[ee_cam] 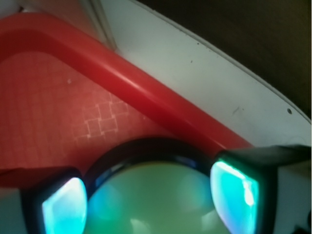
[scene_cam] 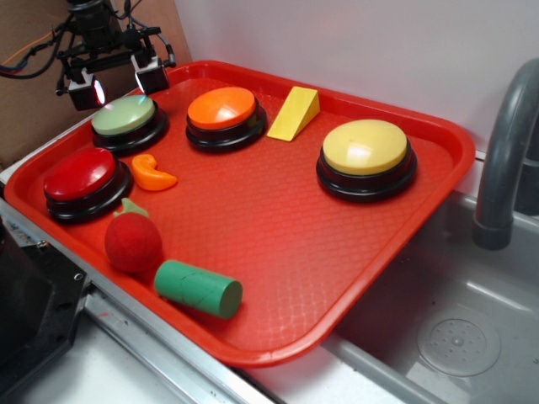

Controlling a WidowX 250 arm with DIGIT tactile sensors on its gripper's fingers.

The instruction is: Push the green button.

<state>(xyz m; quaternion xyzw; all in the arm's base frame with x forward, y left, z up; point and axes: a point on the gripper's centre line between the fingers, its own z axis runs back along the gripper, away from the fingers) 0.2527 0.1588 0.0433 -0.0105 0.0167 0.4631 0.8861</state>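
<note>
From my screen the gripper point(scene_cam: 116, 84) hangs over the far-left corner of the red tray point(scene_cam: 278, 337), its two fingers spread apart, one to each side of the green button point(scene_cam: 129, 115). That button sits in the corner nearest the tray's back rim, and I cannot tell whether the fingertips touch its dome or hover just above it. In the wrist view the fingers point(ee_cam: 234, 190) frame the pale dome point(ee_cam: 156, 204), with the black base ring visible between them and the raised tray rim point(ee_cam: 146, 87) running close behind (not much room on that side). The orange button point(scene_cam: 221, 108) stands just beside it to the right, the red button point(scene_cam: 81, 175) near in front, and a small orange piece point(scene_cam: 152, 174) lies between. The tray's middle is open, bare floor toward the yellow button point(scene_cam: 365, 147).
</note>
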